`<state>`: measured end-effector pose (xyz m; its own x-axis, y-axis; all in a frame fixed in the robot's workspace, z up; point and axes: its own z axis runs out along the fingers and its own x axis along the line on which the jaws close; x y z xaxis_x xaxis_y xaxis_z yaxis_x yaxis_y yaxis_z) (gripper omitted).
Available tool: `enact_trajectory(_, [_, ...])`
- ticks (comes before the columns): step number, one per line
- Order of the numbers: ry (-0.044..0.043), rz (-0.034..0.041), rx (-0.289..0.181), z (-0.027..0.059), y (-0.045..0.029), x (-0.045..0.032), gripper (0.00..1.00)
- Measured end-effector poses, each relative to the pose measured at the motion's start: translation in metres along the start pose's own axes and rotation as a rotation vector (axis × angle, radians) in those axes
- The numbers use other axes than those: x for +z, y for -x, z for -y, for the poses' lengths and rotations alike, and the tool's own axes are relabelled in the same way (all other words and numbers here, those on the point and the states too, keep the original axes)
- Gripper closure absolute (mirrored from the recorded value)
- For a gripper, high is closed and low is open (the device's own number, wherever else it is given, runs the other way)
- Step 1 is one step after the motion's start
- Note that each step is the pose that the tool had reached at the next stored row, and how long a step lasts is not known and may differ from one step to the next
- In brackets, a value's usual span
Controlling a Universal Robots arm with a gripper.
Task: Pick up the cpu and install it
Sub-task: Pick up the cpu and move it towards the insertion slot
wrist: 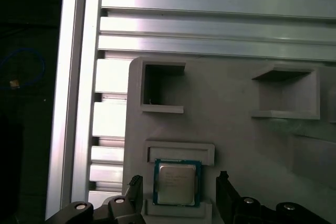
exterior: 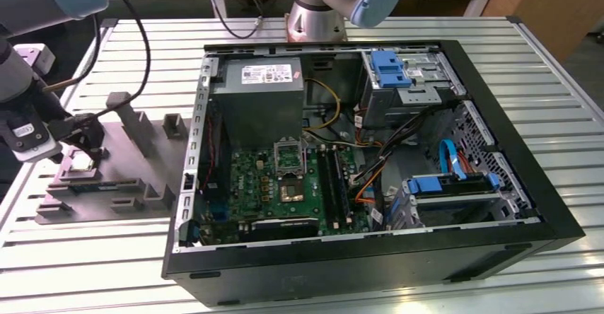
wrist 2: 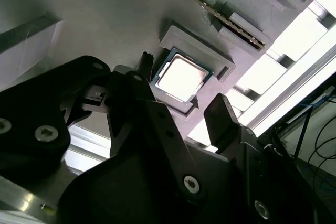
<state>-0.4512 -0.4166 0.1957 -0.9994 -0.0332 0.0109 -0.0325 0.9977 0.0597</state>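
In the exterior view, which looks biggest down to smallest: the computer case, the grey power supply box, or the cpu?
Largest to smallest: computer case, grey power supply box, cpu.

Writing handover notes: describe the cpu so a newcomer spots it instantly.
Beside the open computer case, on the exterior view's left, lies a grey fixture plate. The cpu sits in its shallow square recess: the one silvery, green-edged square among plain grey pockets.

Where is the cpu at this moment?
On the exterior view's left, the cpu sits in its grey holder beside the computer case, under the open gripper.
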Motion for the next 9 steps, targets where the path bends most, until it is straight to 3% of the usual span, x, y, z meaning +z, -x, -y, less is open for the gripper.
enact_trajectory(9, [0.0001, 0.0001, 0.001, -0.0019, -0.001, 0.0079, 0.34])
